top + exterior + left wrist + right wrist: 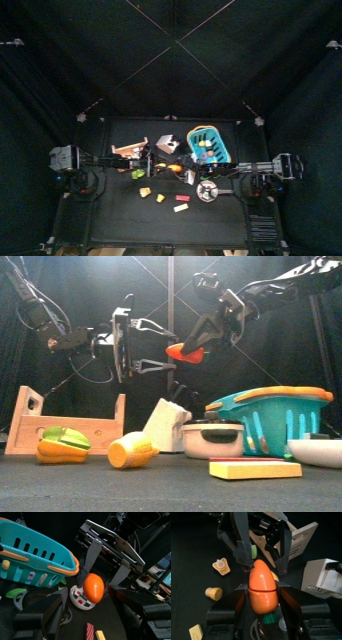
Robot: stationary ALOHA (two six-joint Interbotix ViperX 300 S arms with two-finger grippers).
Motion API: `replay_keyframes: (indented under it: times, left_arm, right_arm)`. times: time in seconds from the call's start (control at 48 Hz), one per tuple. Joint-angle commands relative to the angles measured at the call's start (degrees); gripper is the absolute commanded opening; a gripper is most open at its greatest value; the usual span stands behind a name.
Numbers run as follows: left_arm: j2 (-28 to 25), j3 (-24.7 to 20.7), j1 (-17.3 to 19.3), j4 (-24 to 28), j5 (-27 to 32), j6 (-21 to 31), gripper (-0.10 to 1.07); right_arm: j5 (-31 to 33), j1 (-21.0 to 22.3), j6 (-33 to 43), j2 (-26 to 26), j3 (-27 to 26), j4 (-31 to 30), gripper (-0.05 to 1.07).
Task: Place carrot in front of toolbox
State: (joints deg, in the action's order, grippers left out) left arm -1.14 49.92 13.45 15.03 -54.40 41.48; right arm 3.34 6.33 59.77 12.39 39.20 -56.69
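The right gripper (263,587) holds the carrot (263,591) clamped between its jaws, lifted high above the table. The left gripper (123,341) hangs just beside it, jaws apart. The wooden toolbox (60,426) sits below and beyond the left gripper. Lower the carrot slowly, clearing that arm, before releasing.

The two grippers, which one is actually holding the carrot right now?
The right gripper has its fingers shut on the carrot, held up in the air. The left gripper hangs open just in front of it.
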Motion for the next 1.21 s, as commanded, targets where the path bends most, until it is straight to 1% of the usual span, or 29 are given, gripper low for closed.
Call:
replay_keyframes:
  times: [0.0,0.146,0.312,0.479,0.542,0.646,0.75,0.854,0.938,1.188]
  left_arm:
    - [2.46,0.62,0.35,-0.09,-0.35,-0.26,0.97]
    - [6.42,4.31,0.44,0.0,-0.44,-1.76,0.97]
    - [9.84,9.23,0.09,0.09,-0.18,-3.78,0.97]
    - [13.18,14.06,-0.62,2.64,-0.18,-6.33,0.97]
    - [14.24,15.56,-1.32,3.69,-0.18,-7.47,0.96]
    - [15.47,18.19,-3.34,3.96,0.26,-9.14,0.96]
    - [16.35,21.09,-6.59,3.69,1.05,-10.46,0.96]
    - [16.52,22.32,-9.93,3.25,1.58,-11.6,0.96]
    - [16.52,22.32,-12.13,3.25,2.46,-13.18,0.96]
    - [16.52,20.92,-14.94,3.16,3.6,-19.6,0.96]
  right_arm:
    - [-0.18,0.26,0.53,0.53,-0.44,0.18,0.7]
    - [-0.26,-0.18,0.44,-1.14,-0.79,2.11,0.7]
    - [-0.26,-0.44,-0.18,-6.68,-3.25,4.31,0.7]
    - [-0.18,-2.2,-0.18,-12.22,-6.33,4.75,0.7]
    - [-0.18,-2.72,-0.18,-13.71,-7.38,4.66,0.7]
    - [-0.09,-3.6,-0.26,-15.64,-8.88,4.75,0.7]
    - [-0.09,-4.04,-0.35,-17.58,-9.76,4.48,0.7]
    - [-0.09,-4.22,-0.26,-19.34,-10.55,4.75,0.7]
    - [-0.09,-4.48,-0.26,-21.18,-11.51,4.75,0.7]
    - [0.18,-4.57,-0.35,-26.19,-14.5,4.48,0.71]
